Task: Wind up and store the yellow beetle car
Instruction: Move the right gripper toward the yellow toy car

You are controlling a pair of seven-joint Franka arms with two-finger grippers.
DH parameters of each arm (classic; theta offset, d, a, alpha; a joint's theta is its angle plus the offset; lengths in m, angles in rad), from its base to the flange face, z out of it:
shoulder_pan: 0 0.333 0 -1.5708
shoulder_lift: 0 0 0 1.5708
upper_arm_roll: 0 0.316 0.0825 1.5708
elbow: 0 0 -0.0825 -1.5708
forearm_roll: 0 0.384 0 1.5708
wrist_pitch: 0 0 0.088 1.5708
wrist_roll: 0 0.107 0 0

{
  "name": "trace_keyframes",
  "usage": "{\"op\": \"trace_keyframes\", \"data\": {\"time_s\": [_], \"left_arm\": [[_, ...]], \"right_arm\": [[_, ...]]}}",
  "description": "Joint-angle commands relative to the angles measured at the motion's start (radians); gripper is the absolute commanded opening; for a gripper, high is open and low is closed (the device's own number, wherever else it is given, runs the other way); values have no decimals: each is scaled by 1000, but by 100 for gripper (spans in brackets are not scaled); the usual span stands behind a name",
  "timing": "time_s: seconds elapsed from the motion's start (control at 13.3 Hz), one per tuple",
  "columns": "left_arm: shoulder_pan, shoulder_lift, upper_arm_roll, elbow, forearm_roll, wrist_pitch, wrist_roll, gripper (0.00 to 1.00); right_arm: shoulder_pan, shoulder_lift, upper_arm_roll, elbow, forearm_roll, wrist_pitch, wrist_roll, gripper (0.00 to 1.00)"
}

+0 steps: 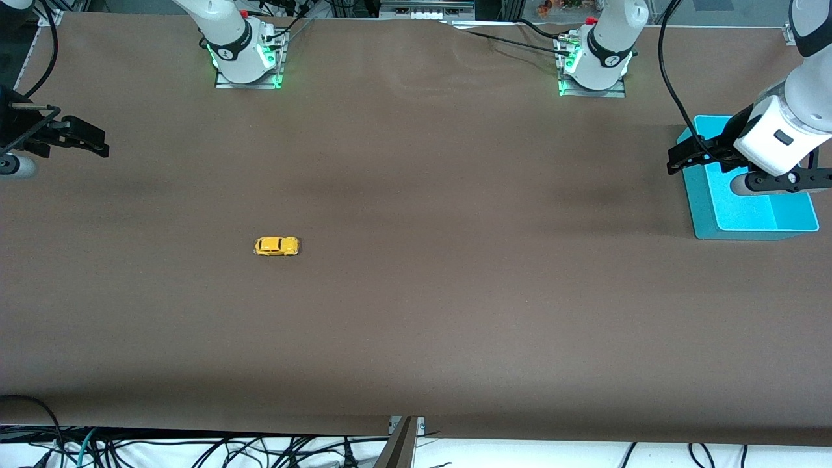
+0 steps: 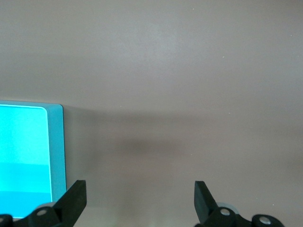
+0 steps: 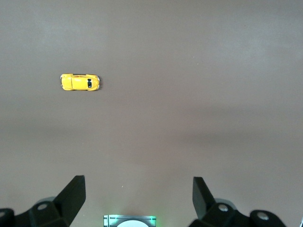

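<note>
Lying lengthwise along the table, yellow beetle car [image 1: 276,246]; left gripper [image 2: 140,201], right gripper [image 3: 139,196] gape empty.

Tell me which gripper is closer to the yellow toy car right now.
The right one. The right gripper hangs open at its own end of the table, the yellow toy car lying toward that end. The left gripper hangs open over the blue tray, much farther off.

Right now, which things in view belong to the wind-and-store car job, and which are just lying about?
Job:
- tiny yellow beetle-shaped toy car, alone on the brown table
- open right gripper, empty
- open left gripper, empty, over the turquoise tray's edge

Lying about:
- shallow turquoise tray, possibly the storage spot
</note>
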Motion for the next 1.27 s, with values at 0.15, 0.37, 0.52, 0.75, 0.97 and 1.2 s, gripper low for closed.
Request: {"op": "trace_keyframes", "data": {"time_s": [0.15,0.37,0.52,0.75,0.97,1.2], "left_arm": [[9,0,-6,13,10,-18,5,100],[12,0,-6,13,10,-18,6,100],[12,0,-6,13,10,-18,6,100],[12,0,-6,13,10,-18,6,100],[12,0,-6,13,10,-18,6,100],[12,0,-6,13,10,-18,6,100]], "right_arm": [[-28,5,11,6,-8,-8,1,100],[-34,5,9,9,-8,-8,1,100],[-31,5,9,6,-8,-8,2,100],[-31,5,9,6,-8,-8,1,100],[-31,5,11,9,-8,-8,1,100],[-25,8,12,6,-5,-8,4,100]]}}
